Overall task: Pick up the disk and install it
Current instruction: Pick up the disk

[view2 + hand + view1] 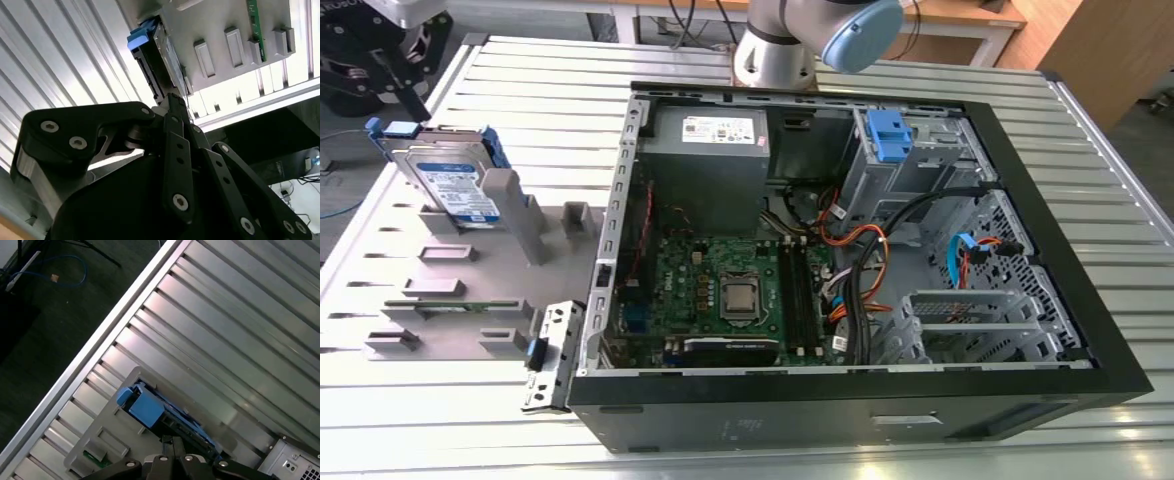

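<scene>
Presently pick-up judged in hand: disk (454, 195) stood upright in rack (454, 272), nine o'clock of case (854, 388), ungrasped. Gripper (174, 99) seen closed, empty, near disk's handle (142, 405). Grasp judged to require opened, aligned jaws.

An open computer case (854, 400) sat on the slatted table (1107, 160), a grey rack (367, 285) at its nine o'clock in the exterior view.

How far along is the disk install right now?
Done: nothing installed yet. The disk stands in its grey holder, outside the computer case. In hand: the gripper is close by the disk's edge. Left: the pickup and the install.
</scene>
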Robot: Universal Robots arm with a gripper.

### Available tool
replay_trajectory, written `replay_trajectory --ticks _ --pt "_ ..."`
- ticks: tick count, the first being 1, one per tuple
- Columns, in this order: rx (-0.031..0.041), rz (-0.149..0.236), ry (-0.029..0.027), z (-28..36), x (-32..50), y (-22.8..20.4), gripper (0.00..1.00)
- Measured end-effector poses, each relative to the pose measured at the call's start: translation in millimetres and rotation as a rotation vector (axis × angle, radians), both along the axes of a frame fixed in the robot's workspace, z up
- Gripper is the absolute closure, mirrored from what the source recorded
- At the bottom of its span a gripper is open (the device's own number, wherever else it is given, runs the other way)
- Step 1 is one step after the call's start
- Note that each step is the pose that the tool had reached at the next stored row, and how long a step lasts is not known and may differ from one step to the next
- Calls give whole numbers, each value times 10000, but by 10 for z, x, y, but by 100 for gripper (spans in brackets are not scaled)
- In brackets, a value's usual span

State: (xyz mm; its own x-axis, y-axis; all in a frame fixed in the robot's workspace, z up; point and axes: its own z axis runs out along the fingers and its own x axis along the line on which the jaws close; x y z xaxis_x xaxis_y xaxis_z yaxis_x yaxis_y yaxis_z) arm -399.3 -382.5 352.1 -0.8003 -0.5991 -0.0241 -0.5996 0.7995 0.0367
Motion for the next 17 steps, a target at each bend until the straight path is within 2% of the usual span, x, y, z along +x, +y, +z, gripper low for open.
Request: replay_trajectory --ticks 9,17 --pt "0 1519 0 -3 0 0 89" --pt "0 2403 0 -4 0 0 89"
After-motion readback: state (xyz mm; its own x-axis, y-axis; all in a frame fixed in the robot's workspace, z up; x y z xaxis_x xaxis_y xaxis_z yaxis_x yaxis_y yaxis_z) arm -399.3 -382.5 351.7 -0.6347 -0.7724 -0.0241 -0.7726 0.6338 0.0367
